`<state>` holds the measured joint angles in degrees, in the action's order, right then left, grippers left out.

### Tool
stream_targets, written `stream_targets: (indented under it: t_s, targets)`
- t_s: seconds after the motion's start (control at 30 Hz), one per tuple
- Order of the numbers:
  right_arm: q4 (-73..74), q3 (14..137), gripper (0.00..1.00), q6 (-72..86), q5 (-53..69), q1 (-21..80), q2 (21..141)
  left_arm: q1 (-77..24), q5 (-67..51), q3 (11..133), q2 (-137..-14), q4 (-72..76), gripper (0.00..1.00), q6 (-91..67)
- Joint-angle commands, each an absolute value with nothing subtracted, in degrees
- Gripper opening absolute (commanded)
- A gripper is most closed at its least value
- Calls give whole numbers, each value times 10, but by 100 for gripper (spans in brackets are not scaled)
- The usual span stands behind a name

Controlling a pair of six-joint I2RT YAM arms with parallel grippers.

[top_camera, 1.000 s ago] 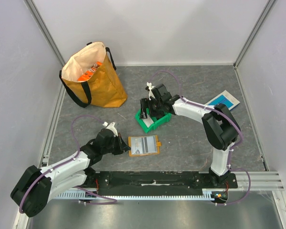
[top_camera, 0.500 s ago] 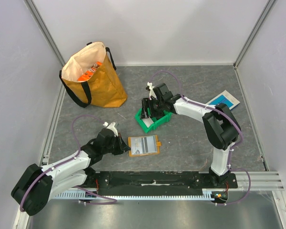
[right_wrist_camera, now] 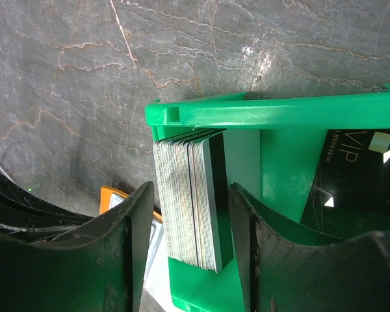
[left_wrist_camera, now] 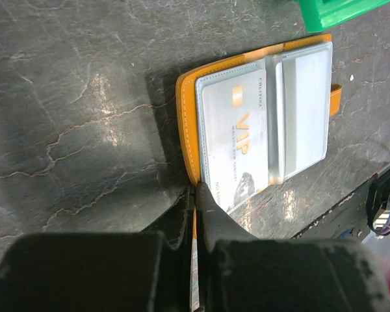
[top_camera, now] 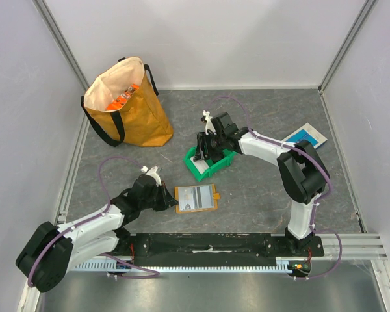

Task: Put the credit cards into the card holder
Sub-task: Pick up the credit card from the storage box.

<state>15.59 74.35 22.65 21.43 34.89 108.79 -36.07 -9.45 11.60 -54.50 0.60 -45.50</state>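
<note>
- The wallet (top_camera: pixel 196 197) lies open and flat on the table (top_camera: pixel 260 188), low and centre in the top view, just below the green bin (top_camera: pixel 212 170).
- In the left wrist view a light card (left_wrist_camera: pixel 236 127) marked VIP sits in the wallet's clear pocket, its orange border showing on the left and top.
- The left gripper (left_wrist_camera: pixel 197 195) is at the wallet's lower left corner. Its fingers (left_wrist_camera: pixel 211 218) are nearly together, pinching the wallet's edge, with a thin orange and white strip between them.
- The right gripper (right_wrist_camera: pixel 190 195) is over the bin, spread apart, one finger (right_wrist_camera: pixel 133 240) on each side of the stack of cards (right_wrist_camera: pixel 192 188) and just beside it.
- The stack stands on edge against the bin's rim (right_wrist_camera: pixel 279 114), mostly light cards with dark ones on the right.
- A black card (right_wrist_camera: pixel 351 175) lies in the bin's right part.
- A tote (top_camera: pixel 127 107) stands at the upper left of the top view, and a blue-and-white box (top_camera: pixel 303 136) lies at the right.
</note>
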Motion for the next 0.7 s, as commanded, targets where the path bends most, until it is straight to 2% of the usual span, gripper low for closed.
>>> stream_targets:
  t_s: [0.0,0.13,0.17,0.37,0.43,0.6,0.67]
  targets:
    - [158,757,55,229,235,345,1054,-360,-100,134,-546,27,2,-437]
    - [158,753,49,229,236,343,1051,-359,-101,135,-548,29,2,-435]
    - [160,753,44,229,237,343,1050,-359,-101,135,-548,29,2,-434]
    - [158,751,32,229,238,338,1049,-359,-103,136,-553,33,2,-434]
    - [159,750,23,229,239,338,1052,-360,-104,137,-555,36,2,-434]
    - [159,749,16,230,235,334,1060,-359,-106,138,-560,38,2,-433]
    - [161,749,8,230,229,333,1063,-360,-107,138,-561,38,2,-433]
